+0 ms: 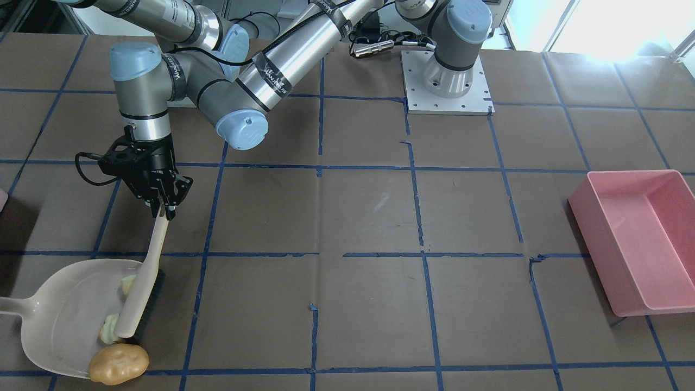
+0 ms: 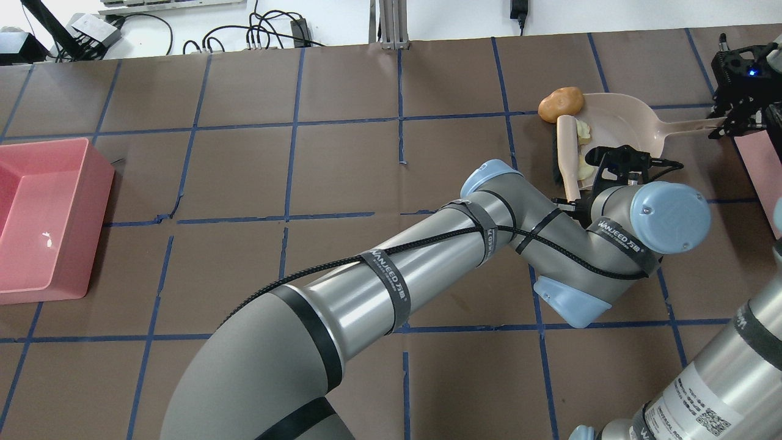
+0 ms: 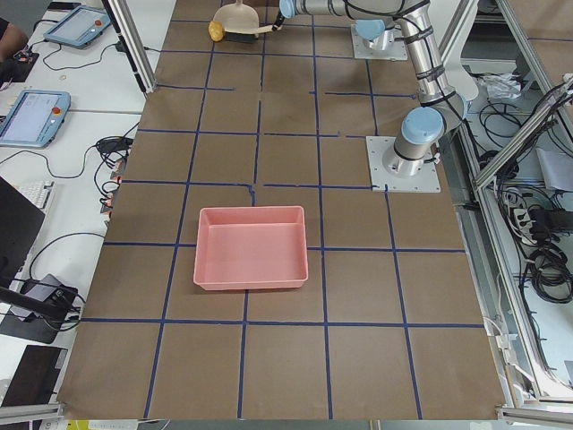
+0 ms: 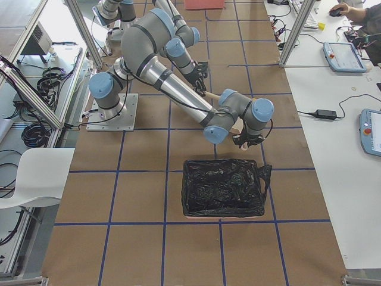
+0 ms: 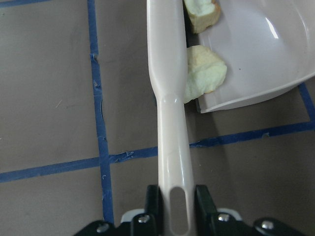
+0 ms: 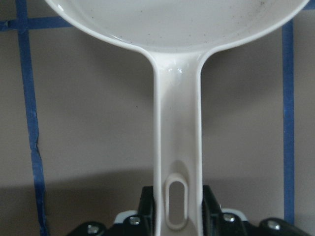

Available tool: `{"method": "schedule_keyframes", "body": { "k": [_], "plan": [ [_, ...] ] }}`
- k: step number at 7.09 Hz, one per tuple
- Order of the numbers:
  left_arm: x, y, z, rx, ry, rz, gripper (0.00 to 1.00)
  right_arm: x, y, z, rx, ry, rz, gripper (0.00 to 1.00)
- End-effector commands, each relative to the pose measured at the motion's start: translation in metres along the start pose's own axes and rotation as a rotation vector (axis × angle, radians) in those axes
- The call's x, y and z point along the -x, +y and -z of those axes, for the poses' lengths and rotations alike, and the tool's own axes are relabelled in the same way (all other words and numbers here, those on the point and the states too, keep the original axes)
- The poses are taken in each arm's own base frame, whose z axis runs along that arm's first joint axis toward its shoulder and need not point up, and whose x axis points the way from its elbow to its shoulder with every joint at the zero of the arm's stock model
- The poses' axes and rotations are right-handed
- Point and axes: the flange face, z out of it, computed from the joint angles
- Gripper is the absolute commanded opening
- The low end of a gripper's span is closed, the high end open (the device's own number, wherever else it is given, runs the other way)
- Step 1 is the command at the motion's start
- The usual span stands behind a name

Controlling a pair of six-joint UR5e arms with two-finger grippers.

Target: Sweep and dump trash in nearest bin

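Trash [image 1: 118, 364] shows best from the front: we see the tan lump [image 1: 120, 363] at the dustpan's [image 1: 54, 320] open edge and two pale chunks [image 1: 111, 329] on the pan against the brush [image 1: 142, 290], whose handle the left gripper [image 1: 164, 210] clamps. Overhead adds what that view crops: the right gripper [image 2: 727, 124] closed on the dustpan's handle, the bin [image 2: 760, 177] just beside it. Our left wrist view puts both chunks right of the brush handle. The brown table [image 1: 369, 217] carries blue tape [image 1: 380, 254]; a pink tub [image 1: 602, 239] sits well apart.
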Motion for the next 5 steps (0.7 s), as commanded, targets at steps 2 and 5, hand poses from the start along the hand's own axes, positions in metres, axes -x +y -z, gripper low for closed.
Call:
{"method": "schedule_keyframes", "body": {
  "k": [2,5],
  "plan": [
    [-0.0026,0.0015,0.0012,0.011,0.033,-0.155,0.0,0.0003,-0.0006,-0.0015,-0.003,-0.002,0.0,0.0],
    [-0.0034,-0.0022,0.0071,-0.014,0.051,-0.232,0.0,0.0003,-0.0007,-0.0002,-0.001,0.001,0.0,0.0]
  ]
}}
